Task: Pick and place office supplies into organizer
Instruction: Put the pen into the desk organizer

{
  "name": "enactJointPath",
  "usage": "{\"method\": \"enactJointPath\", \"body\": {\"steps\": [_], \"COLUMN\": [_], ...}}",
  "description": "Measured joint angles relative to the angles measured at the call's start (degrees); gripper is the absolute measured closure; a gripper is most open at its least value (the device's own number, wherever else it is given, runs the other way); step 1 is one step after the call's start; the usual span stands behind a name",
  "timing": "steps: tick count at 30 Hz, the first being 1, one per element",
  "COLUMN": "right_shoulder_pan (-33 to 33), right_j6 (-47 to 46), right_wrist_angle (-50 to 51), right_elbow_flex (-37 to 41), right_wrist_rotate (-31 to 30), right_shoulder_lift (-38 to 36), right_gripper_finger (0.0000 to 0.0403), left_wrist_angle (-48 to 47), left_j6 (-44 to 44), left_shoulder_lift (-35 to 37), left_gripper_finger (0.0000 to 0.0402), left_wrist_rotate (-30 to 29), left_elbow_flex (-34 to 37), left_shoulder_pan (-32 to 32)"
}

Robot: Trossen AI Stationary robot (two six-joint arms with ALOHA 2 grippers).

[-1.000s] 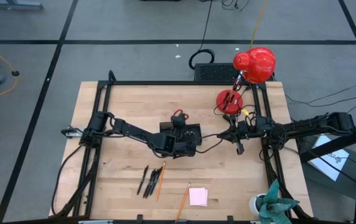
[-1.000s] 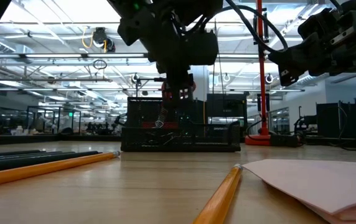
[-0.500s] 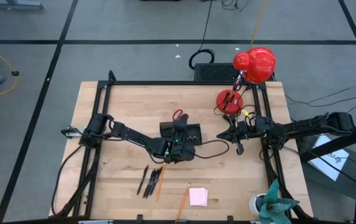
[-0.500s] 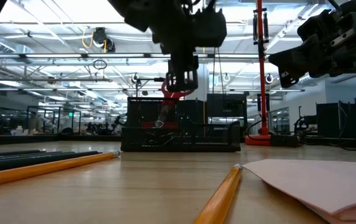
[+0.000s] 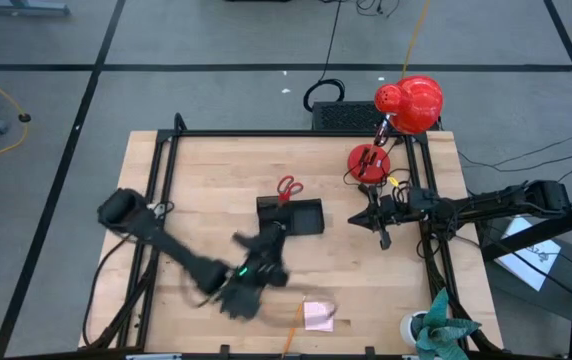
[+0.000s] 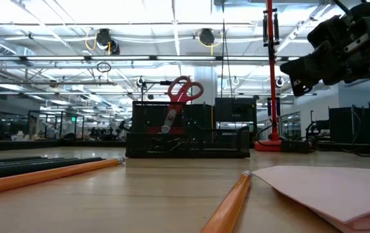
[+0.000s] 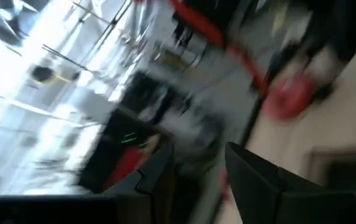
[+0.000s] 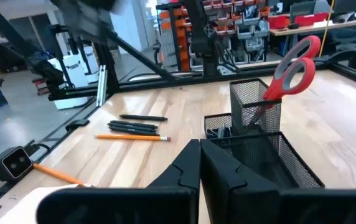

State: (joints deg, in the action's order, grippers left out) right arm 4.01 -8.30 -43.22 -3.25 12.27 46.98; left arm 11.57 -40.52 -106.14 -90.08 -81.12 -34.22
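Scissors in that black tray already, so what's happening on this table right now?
The red-handled scissors stand in the organizer's taller section. The left gripper, fingers apart and empty, is over the pens near the front edge. Pencils, pens and the sticky-note pad lie loose. The right gripper waits shut beside the organizer.

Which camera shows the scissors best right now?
The right wrist view: the scissors stand handles-up in the organizer's tall section, large and sharp. The low view shows the red handles above the mesh, smaller. The high view shows only a small red shape. The left wrist view is too blurred to tell.
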Motion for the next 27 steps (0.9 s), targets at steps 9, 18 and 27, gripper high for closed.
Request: {"method": "enactJointPath", "body": {"steps": [9,18,27], "right_shoulder_pan": [0.0,0.0,0.0], "right_j6": [0.2,0.4,0.7], "right_wrist_angle": [0.2,-2.8,-0.8], "right_elbow_flex": [0.0,0.0,0.0], "right_wrist_rotate": [0.0,0.0,0.0], "right_shoulder_lift": [0.0,0.0,0.0], "right_gripper_finger": [0.0399,0.0399,0.0399], "left_wrist_angle": [0.0,-32.1,-66.9], "left_j6": [18.1,46.1,95.8], "left_shoulder_lift": [9.9,11.4,7.8], "left_gripper_finger": [0.0252,0.029,0.0303], "left_wrist_rotate": [7.8,63.3,74.8], "left_elbow_flex": [-0.2,-0.1,1.0], "left_shoulder_pan": [-11.7,4.2,8.2]}}
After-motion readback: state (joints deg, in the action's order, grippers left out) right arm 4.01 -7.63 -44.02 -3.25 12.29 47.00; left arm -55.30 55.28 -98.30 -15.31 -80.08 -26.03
